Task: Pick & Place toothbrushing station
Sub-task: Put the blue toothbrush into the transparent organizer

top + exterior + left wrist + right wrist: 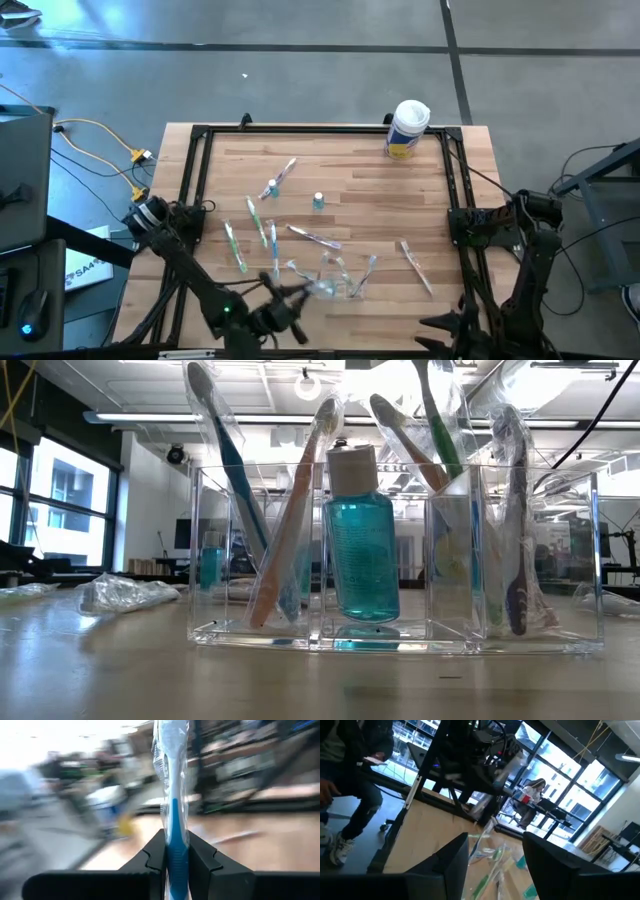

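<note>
Left wrist view: a wrapped blue toothbrush [172, 820] is pinched between the nearly closed fingers of the left gripper [176, 862], its long axis upright and straight out past the fingertips. From above, the left gripper [285, 295] is seen at the counter's [380, 190] near edge, just beside the clear holder [335, 280], which lies to its right. The right gripper [495, 865] is moving with fingers apart, holding nothing, farther off.

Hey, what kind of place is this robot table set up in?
Most likely a robotics lab or workshop in an open industrial space. The wooden table sits on bare concrete with loose cables, tall windows line the room, and exposed ceiling lights hang overhead.
</note>
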You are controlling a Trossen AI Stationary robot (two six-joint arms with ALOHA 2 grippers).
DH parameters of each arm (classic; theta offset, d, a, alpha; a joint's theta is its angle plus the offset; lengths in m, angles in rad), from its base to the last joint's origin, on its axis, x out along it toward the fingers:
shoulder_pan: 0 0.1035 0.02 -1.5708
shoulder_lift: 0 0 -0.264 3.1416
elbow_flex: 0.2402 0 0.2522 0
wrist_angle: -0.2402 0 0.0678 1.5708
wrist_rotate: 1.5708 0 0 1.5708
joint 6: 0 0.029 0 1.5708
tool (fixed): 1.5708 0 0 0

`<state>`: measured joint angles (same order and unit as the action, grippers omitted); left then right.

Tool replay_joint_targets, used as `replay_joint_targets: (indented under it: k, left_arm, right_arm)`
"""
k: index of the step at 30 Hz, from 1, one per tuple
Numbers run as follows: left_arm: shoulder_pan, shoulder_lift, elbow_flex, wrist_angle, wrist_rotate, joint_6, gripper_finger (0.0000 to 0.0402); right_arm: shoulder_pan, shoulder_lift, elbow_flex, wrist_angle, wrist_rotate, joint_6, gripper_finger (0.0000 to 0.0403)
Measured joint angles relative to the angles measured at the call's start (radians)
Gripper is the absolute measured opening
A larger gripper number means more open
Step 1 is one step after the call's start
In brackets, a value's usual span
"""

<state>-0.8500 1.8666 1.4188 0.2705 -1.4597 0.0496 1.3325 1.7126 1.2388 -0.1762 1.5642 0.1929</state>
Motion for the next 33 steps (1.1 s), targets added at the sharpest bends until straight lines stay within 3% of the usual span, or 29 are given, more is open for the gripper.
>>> replay_joint_targets:
  k: [2, 6, 12, 15, 18, 21, 26, 33]
  left_arm:
    - [-0.026, -0.039, -0.011, -0.081, -0.109, -0.003, 0.004]
    - [-0.05, -0.115, -0.013, -0.199, -0.088, 0.053, 0.0041]
    - [0.018, -0.219, -0.013, -0.355, -0.04, 0.1, 0.0041]
    - [0.056, -0.313, -0.013, -0.62, 0.092, -0.086, 0.0041]
    - [0.114, -0.41, -0.013, -0.96, 0.258, -0.404, 0.0041]
    - [0.128, -0.477, -0.068, -1.143, 0.275, -0.688, 0.0041]
    - [0.029, -0.523, -0.247, -0.957, 0.272, -0.745, 0.0042]
    - [-0.144, -0.473, -0.526, -0.383, 0.17, -0.71, 0.0042]
  right_arm:
    - [0.003, 0.0, 0.0, -0.099, -0.014, 0.113, 0.018]
    - [-0.005, -0.019, 0.0, -0.32, -0.121, 0.384, 0.018]
    - [-0.055, -0.047, 0.0, -0.613, -0.134, 0.737, 0.018]
    - [-0.073, -0.047, 0.0, -0.708, -0.135, 0.851, 0.018]
    - [-0.084, -0.047, 0.0, -0.771, -0.15, 0.938, 0.018]
    - [-0.085, -0.047, 0.0, -0.808, -0.152, 0.992, 0.018]
    - [-0.071, -0.047, 0.0, -0.818, -0.159, 1.015, 0.018]
    - [-0.056, -0.046, 0.0, -0.818, -0.161, 1.017, 0.018]
